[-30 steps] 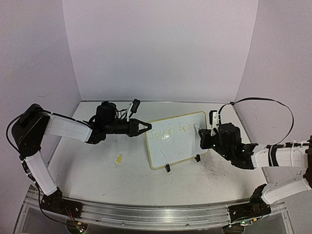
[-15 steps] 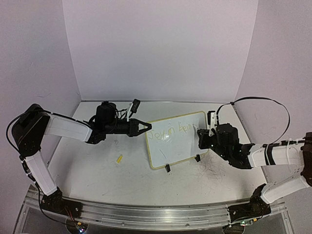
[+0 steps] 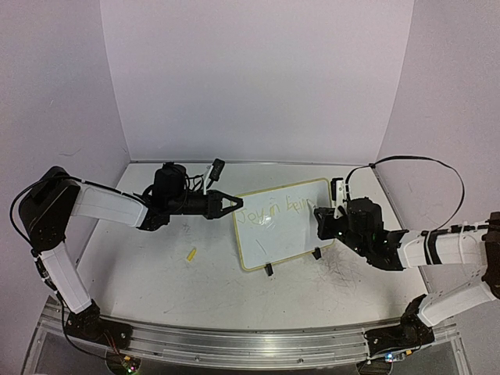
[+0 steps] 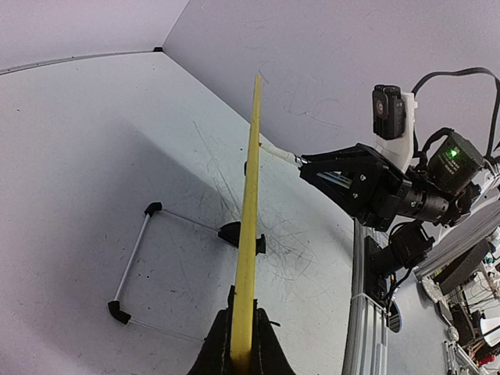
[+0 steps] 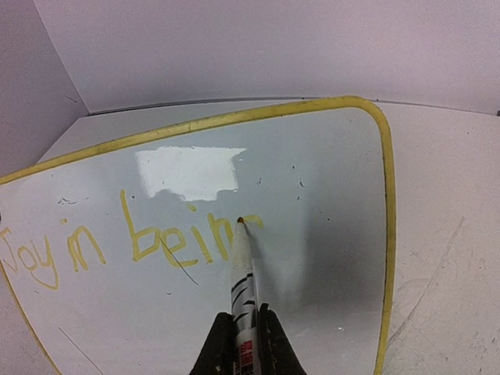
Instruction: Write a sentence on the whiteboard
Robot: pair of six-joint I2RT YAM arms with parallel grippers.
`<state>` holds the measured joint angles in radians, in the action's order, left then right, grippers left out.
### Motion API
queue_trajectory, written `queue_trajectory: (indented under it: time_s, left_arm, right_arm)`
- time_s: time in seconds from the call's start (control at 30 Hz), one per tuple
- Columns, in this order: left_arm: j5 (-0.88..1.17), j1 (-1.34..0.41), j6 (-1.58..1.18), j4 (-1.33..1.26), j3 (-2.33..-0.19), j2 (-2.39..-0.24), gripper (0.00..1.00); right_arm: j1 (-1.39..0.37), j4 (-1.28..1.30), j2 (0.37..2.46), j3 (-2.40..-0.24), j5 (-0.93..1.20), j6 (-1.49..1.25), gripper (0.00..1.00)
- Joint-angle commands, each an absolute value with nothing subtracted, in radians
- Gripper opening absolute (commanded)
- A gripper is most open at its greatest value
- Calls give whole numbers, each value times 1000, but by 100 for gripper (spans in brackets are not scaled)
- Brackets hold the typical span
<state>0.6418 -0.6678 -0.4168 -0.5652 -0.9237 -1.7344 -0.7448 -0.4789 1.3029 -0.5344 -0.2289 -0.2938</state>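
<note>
The whiteboard [image 3: 283,230] stands tilted on two black clip feet at mid-table. My left gripper [image 3: 233,205] is shut on its left edge; the left wrist view shows the yellow rim [image 4: 250,187] edge-on between the shut fingers of that gripper [image 4: 242,355]. My right gripper [image 3: 320,222] is shut on a white pen [image 5: 241,273] whose tip touches the board [image 5: 328,180]. The sentence [image 5: 141,238] reads "Joy in bein" in yellow, with the pen tip at the stroke after the "i". It also shows faintly in the top view [image 3: 275,209].
A small yellow pen cap [image 3: 191,254] lies on the table left of the board. A thin wire stand with black ends [image 4: 133,262] lies behind the board. The right arm's wrist and camera [image 4: 391,180] face the board. A rail [image 3: 234,344] runs along the near edge.
My right gripper has shifted a little left with the pen and the last stroke has grown. The left arm and the board have not moved.
</note>
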Motion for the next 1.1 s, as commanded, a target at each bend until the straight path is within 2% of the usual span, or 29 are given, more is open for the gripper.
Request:
queue_trajectory:
  time_s: [0.0, 0.6, 1.07]
  left_arm:
    - [544, -662, -355, -475, -937, -1724, 0]
    - [542, -663, -356, -472, -938, -1720, 0]
    - [541, -663, -352, -469, -934, -1716, 0]
  right_arm:
    - [-741, -484, 1297, -516, -204, -318, 0]
    - [-741, -464, 1300, -538, -317, -331, 0]
    - [-741, -476, 1320, -589, -311, -291, 0]
